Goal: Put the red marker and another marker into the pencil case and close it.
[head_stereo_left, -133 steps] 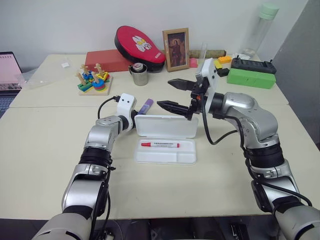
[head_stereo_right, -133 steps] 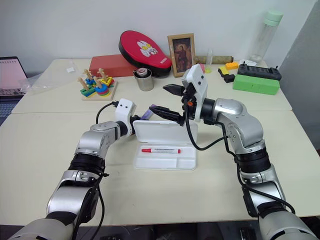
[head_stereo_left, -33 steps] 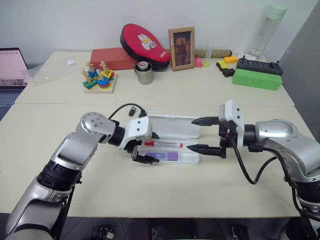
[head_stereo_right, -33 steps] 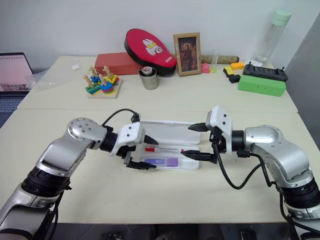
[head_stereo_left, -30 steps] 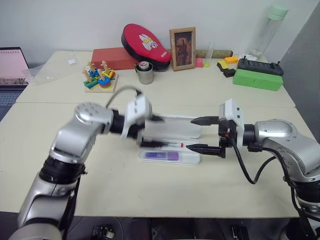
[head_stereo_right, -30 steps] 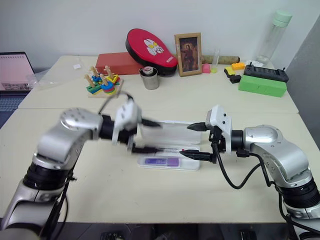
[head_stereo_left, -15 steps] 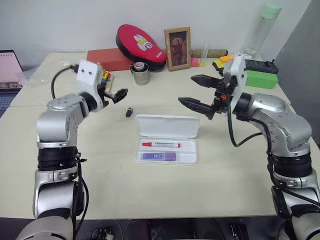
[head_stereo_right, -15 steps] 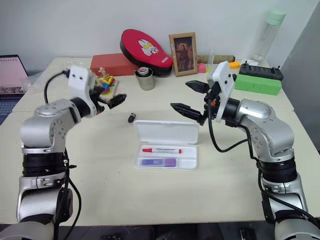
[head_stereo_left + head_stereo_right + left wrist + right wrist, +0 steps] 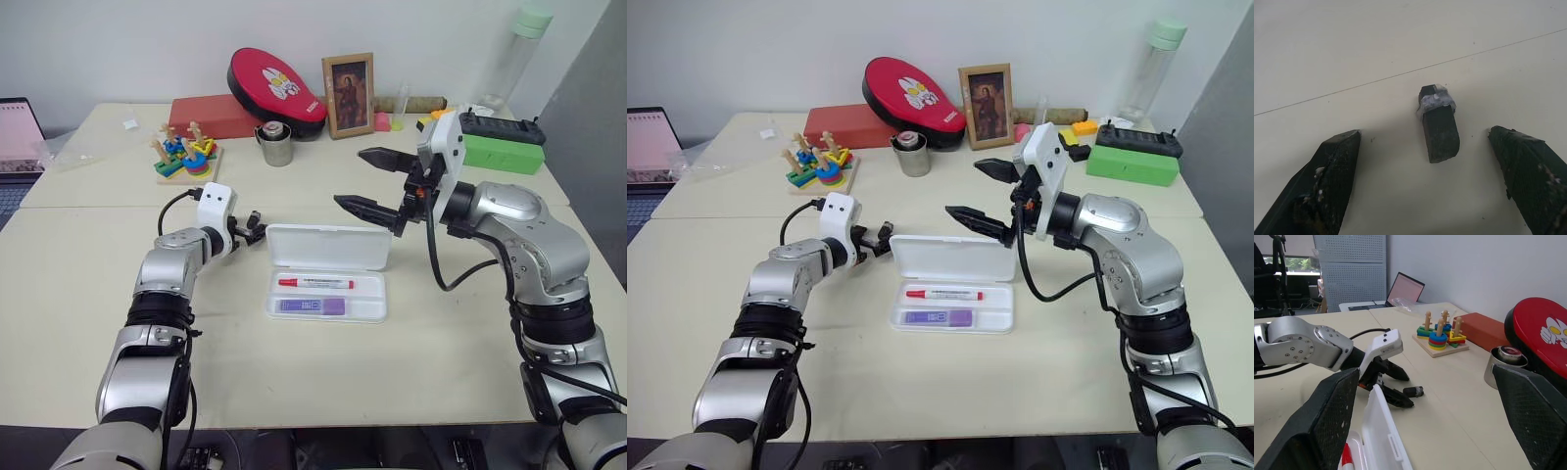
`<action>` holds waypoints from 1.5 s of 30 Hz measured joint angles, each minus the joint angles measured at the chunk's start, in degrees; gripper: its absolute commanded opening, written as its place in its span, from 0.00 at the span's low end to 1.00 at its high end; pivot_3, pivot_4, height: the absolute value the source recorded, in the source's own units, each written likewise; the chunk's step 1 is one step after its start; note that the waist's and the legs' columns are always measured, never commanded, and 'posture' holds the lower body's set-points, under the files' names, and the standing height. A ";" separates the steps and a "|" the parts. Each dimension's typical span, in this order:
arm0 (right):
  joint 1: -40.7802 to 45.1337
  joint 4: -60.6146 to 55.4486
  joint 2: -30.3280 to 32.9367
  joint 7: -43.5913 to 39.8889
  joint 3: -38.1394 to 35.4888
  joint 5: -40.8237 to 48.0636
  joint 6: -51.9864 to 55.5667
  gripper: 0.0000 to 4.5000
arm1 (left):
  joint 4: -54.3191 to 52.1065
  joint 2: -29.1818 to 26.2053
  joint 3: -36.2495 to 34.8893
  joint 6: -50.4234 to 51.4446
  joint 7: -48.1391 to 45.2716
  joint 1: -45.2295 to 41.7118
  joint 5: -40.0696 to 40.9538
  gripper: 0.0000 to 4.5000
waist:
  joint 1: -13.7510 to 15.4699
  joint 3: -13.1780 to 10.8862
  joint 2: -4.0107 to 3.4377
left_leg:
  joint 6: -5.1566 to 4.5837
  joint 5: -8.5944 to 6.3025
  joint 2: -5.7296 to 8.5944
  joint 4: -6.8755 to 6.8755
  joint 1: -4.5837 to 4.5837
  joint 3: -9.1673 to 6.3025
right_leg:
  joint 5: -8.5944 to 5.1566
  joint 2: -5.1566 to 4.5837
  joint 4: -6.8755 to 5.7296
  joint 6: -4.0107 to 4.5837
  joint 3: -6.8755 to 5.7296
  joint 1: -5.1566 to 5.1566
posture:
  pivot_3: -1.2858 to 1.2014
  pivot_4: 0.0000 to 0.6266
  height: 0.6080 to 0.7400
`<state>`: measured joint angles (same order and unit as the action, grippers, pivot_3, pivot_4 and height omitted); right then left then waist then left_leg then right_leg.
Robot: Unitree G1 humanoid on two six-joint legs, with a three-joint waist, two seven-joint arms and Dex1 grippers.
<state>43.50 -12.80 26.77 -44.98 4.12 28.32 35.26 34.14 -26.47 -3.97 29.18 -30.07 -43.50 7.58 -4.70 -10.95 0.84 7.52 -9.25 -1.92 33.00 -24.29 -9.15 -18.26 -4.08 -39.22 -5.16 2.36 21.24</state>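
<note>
Left gripper (image 9: 253, 227) low over the table, jaws spread wide, empty, straddling a small black cap (image 9: 1438, 123). Pencil case (image 9: 327, 270) open mid-table: red marker (image 9: 313, 283) and purple highlighter (image 9: 311, 306) both in the tray, lying crosswise, red cap toward the left. Right gripper (image 9: 367, 181) raised above the lid, fully open, holding nothing.

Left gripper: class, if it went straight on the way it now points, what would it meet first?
Most likely the small black cap lying on the table, which sits between the open fingers of the left gripper, just ahead of them.
</note>
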 measured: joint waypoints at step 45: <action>-18.90 -11.58 21.50 -11.22 -18.30 16.96 8.06 1.00 | -45.10 -11.59 17.04 10.48 -33.99 0.20 20.38 0.09 | 0.98 0.08 -0.18 | -0.22 -0.02 0.01 0.00 0.17 0.21 | -0.01 -0.02 0.06 -0.02 0.15 -0.12 | 0.52 0.24 1.00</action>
<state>24.60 -24.38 48.27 -56.20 -14.18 45.28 43.32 -10.96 -38.06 13.07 39.66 -64.06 -43.31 27.95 -3.72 -10.87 0.66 7.30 -9.27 -1.91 33.00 -24.12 -8.93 -18.27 -4.10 -39.15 -5.18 2.51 21.12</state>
